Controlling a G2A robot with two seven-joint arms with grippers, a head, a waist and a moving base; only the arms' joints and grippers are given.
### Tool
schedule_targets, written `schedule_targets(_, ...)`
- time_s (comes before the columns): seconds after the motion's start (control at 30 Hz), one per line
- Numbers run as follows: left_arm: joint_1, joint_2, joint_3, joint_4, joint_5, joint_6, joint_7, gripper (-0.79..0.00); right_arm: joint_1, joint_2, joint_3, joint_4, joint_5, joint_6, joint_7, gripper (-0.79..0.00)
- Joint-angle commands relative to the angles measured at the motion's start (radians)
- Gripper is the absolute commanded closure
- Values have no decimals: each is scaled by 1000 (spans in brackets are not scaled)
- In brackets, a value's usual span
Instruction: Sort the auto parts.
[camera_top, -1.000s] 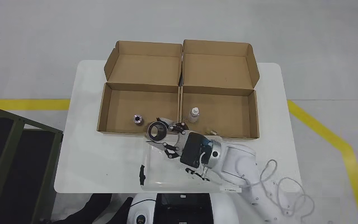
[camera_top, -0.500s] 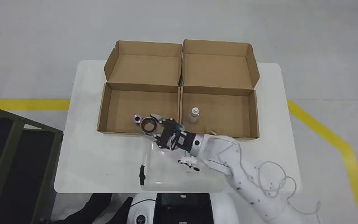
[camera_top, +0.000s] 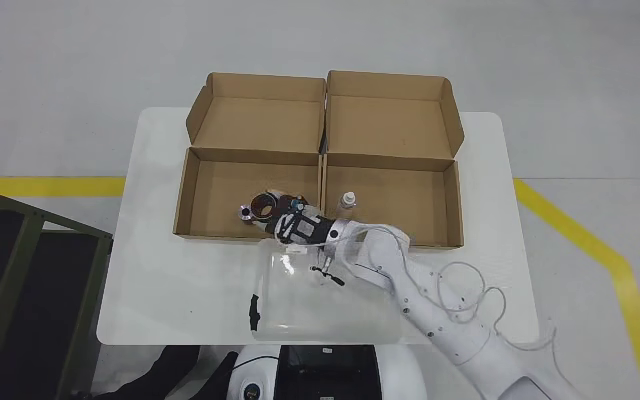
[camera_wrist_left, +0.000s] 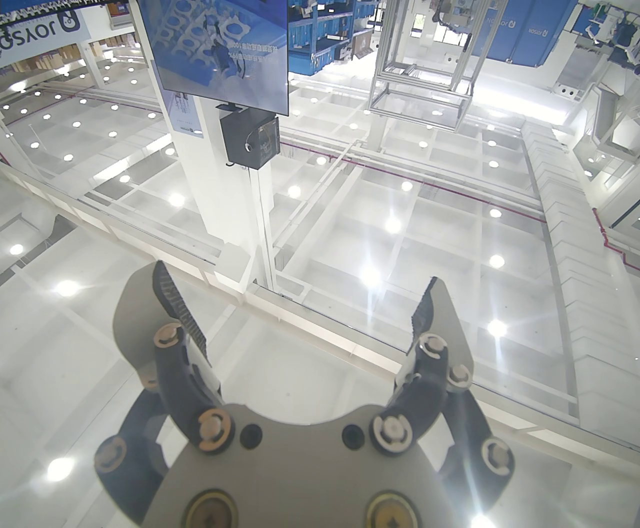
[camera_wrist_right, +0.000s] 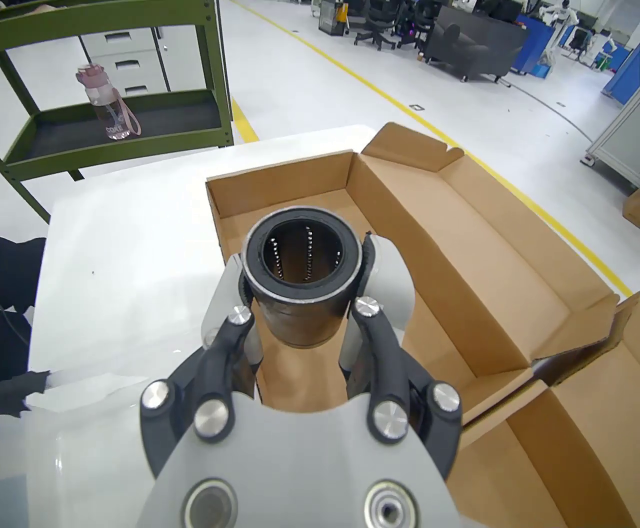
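In the left box (camera_top: 200, 200) lies what looks like a small metal part (camera_top: 244, 211). Just beside it, over the box floor, the right gripper (camera_wrist_right: 305, 272) is clamped on a black sleeve (camera_wrist_right: 300, 310). A small bottle (camera_top: 346, 203) stands in the right box (camera_top: 420, 205). The left gripper (camera_wrist_left: 300, 310) has its fingers apart, holding nothing.

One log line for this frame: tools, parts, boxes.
right tool: shut on bearing, over left box | left tool: open, empty | right box: one small part
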Motion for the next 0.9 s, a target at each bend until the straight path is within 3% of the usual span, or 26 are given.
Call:
schedule_targets(0.0, 0, 0, 0, 0, 0, 0, 0, -785, 13, -6, -6, 19, 8, 9, 21, 0)
schedule_targets(0.7, 0, 0, 0, 0, 0, 0, 0, -785, 129, -70, -62, 220, 59, 18, 156, 0)
schedule_targets(0.77, 0, 0, 0, 0, 0, 0, 0, -785, 136, -76, -66, 236, 64, 16, 163, -135)
schedule_targets(0.87, 0, 0, 0, 0, 0, 0, 0, -785, 146, -84, -72, 257, 68, 14, 175, -271)
